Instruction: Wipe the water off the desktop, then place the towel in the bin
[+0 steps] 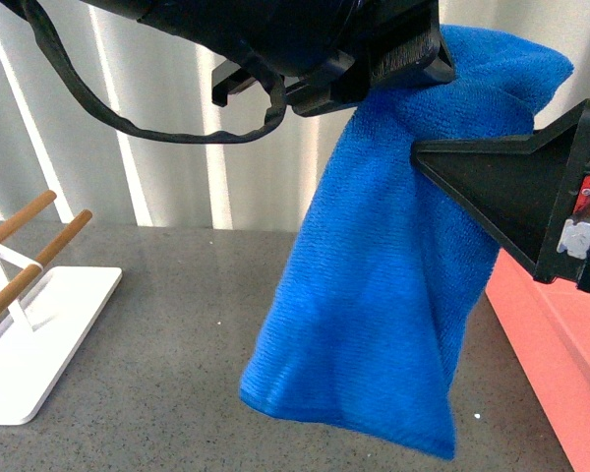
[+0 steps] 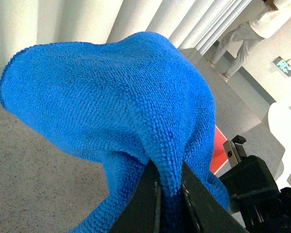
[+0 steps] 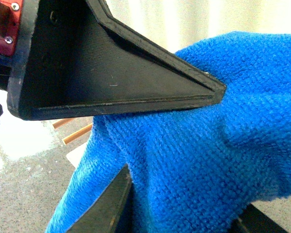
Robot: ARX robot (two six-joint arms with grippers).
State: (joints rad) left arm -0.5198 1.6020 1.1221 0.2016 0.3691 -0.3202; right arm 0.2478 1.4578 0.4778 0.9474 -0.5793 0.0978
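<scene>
The left gripper [image 2: 170, 188], clamped narrow on a pinched fold, holds the bright blue terry towel [image 1: 374, 295] hanging long-axis down (apparently clear of the speckled dark grey desktop [image 1: 177, 374]), the right gripper [image 3: 174, 128] straddles it wide-jawed, and the salmon-pink plastic bin [image 1: 560, 339] lies low to its right.

Across the upper half of the front view we see a pale pleated curtain [image 1: 157, 187], with bright vertical bands of light running down its folds. At the lower left of that frame stands a white rack [image 1: 49, 344] with wooden bars [image 1: 25, 216]. The left wrist view shows similar pale folds, and beyond them we make out a person [image 2: 252, 34] in light clothes and a green lit sign [image 2: 282, 66] on a pale wall [image 2: 281, 90].
</scene>
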